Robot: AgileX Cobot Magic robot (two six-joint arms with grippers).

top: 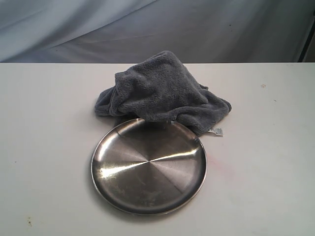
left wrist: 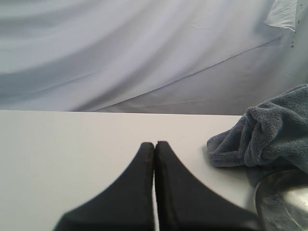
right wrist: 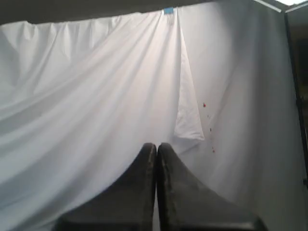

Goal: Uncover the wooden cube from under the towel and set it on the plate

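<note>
A dark grey fluffy towel lies heaped on the white table, its white label at the near right edge. It bulges upward; the wooden cube is hidden. Just in front, touching the towel's edge, sits the shiny round steel plate, bare. The left wrist view has the towel and a part of the plate's rim off to one side. My left gripper is shut with nothing in it, well above the table. My right gripper is shut too, facing only the white backdrop. Neither gripper appears in the exterior view.
The white table stretches wide on both sides of the plate and towel. A white draped cloth hangs behind the table's far edge. A dark frame stands by the backdrop in the right wrist view.
</note>
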